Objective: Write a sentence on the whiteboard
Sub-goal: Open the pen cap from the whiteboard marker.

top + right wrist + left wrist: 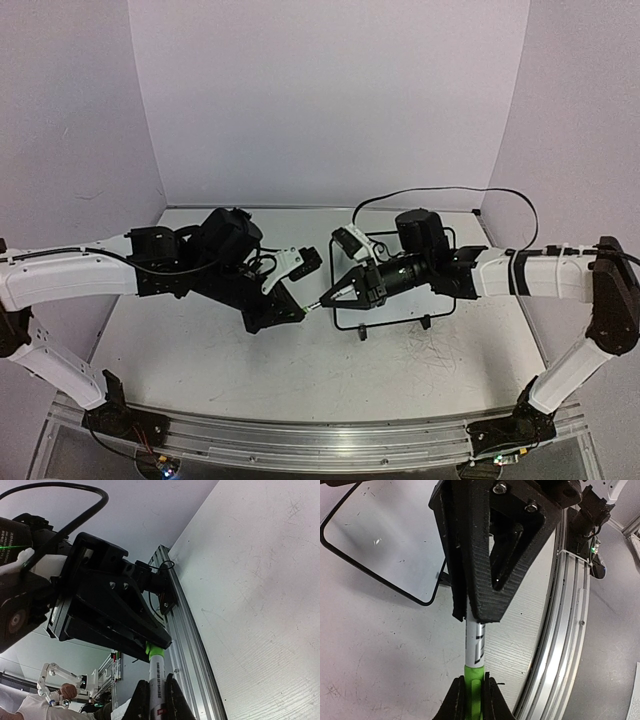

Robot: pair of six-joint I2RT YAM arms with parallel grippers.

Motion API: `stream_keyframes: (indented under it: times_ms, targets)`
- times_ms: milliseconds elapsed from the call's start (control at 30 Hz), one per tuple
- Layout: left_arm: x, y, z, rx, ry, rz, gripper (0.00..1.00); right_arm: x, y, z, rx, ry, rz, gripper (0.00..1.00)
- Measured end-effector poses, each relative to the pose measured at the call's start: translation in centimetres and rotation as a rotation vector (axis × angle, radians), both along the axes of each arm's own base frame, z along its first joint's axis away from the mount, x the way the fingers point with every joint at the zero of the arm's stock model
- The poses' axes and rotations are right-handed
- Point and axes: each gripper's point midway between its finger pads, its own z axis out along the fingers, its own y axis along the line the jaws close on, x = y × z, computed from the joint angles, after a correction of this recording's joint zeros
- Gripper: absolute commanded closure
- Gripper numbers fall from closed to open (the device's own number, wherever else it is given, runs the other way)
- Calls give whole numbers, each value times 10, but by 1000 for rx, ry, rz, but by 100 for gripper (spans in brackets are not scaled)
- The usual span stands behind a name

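A marker (312, 304) hangs in the air between my two grippers, above the middle of the table. My left gripper (474, 696) is shut on the marker's green cap (474, 680). My right gripper (158, 700) is shut on its white barrel (157, 672). In the top view the left gripper (298, 309) and right gripper (327, 297) meet tip to tip. The whiteboard (392, 310) stands upright behind my right arm, which hides much of it. Its black-framed corner (385, 535) shows only small scuffs. The sentence is out of view.
An aluminium rail (320, 440) runs along the table's near edge and carries both arm bases. The white tabletop (200, 350) is scuffed. Pale walls close in the back and both sides. A black cable (440, 192) loops above my right wrist.
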Motion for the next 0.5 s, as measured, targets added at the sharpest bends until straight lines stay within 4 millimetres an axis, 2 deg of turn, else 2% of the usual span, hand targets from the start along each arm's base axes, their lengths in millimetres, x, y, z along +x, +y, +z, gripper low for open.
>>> stream_keyframes:
  times_ms: [133, 267, 367, 500]
  targets:
    - [0, -1, -2, -15, -31, -10, 100, 0, -4, -2, -6, -15, -27, 100]
    - [-1, 2, 2, -57, -99, -16, 100, 0, -15, 6, 10, -53, -56, 100]
    - [1, 32, -13, -1, -127, 37, 100, 19, -52, 16, 23, -94, -153, 100]
    - [6, 61, -24, 32, -169, 116, 100, 48, -104, 38, 28, -196, -335, 100]
